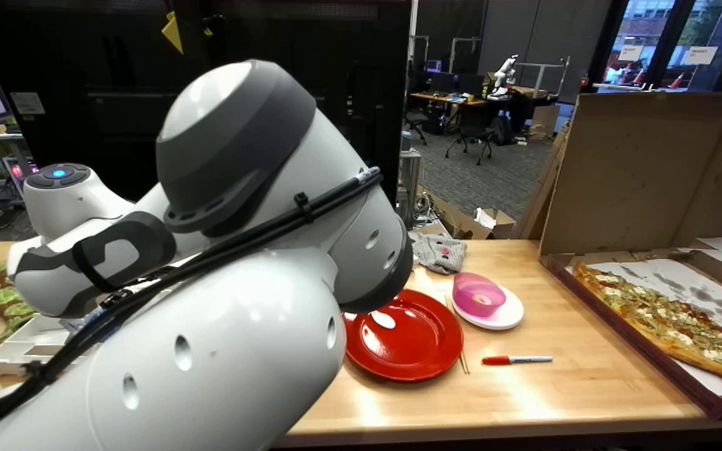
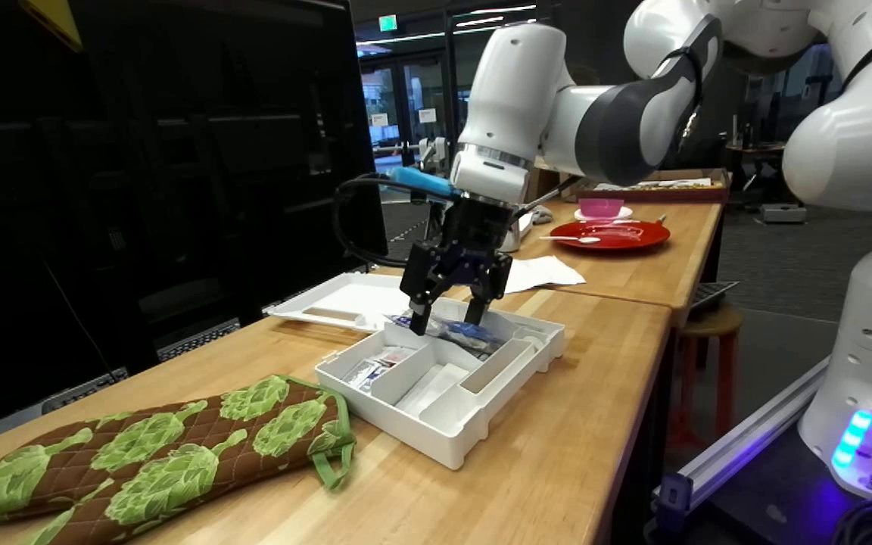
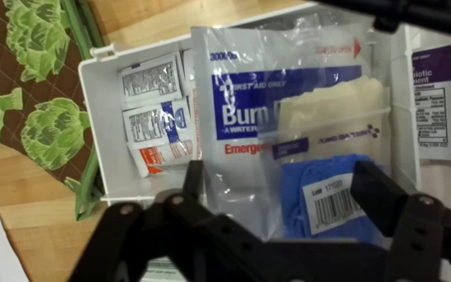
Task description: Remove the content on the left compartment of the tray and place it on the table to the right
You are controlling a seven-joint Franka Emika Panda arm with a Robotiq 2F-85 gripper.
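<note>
While the tool (image 3: 277, 166) hangs with its jaws spread and nothing clamped, the First Aid Only "Burn" pouch (image 3: 237, 105) lies below it in a compartment (image 3: 401, 117) of the white tray (image 2: 387, 416), probably the one meant, overlapped by a clear packet (image 3: 315, 168) with blue contents. Both look light, limp and slick, likely to slide or crumple, so a deep pinch across the packet's thicker blue part should hold better than the pouch's thin edge.
</note>
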